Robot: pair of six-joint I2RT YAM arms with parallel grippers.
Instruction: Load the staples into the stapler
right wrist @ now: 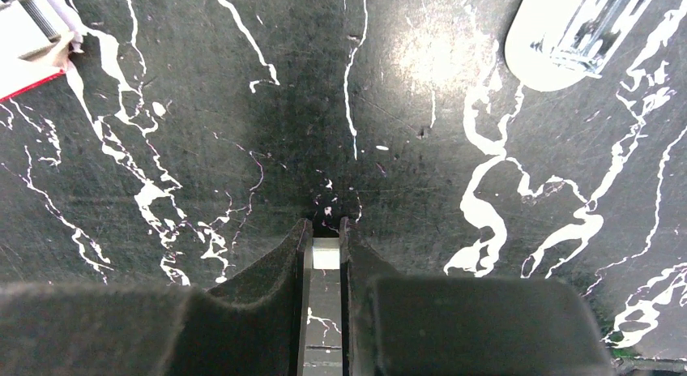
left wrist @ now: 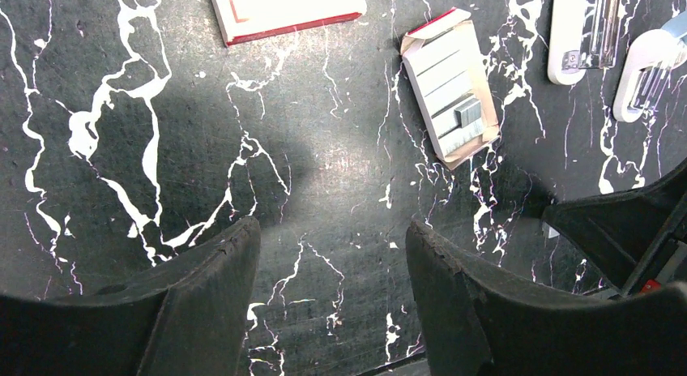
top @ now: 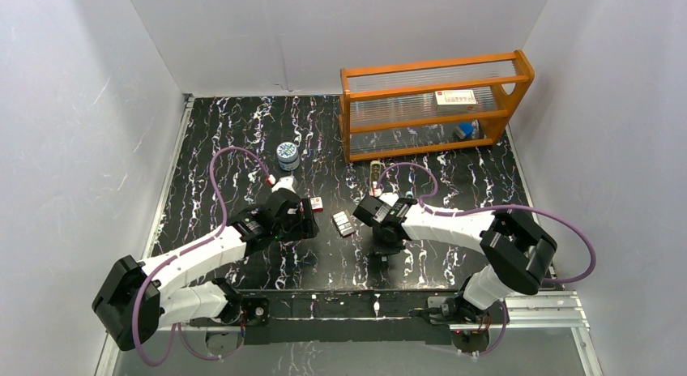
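The beige stapler [left wrist: 580, 29] lies open at the top right of the left wrist view, its metal channel showing, with a light-blue piece [left wrist: 653, 66] beside it. Its rounded end also shows in the right wrist view [right wrist: 571, 34]. An open cardboard tray [left wrist: 448, 86] holds silver staples [left wrist: 463, 121]; its red-and-white lid [left wrist: 283, 7] lies apart. My left gripper [left wrist: 332, 258] is open and empty over bare table, near the tray. My right gripper [right wrist: 326, 230] is shut on a small silvery staple strip [right wrist: 326, 253], held above the table in front of the stapler.
An orange rack [top: 437, 104] stands at the back right with a small box [top: 455, 98] and a blue object [top: 465, 130] on its shelves. A round tin [top: 288, 155] sits at the back centre. The two grippers are close together in the top view.
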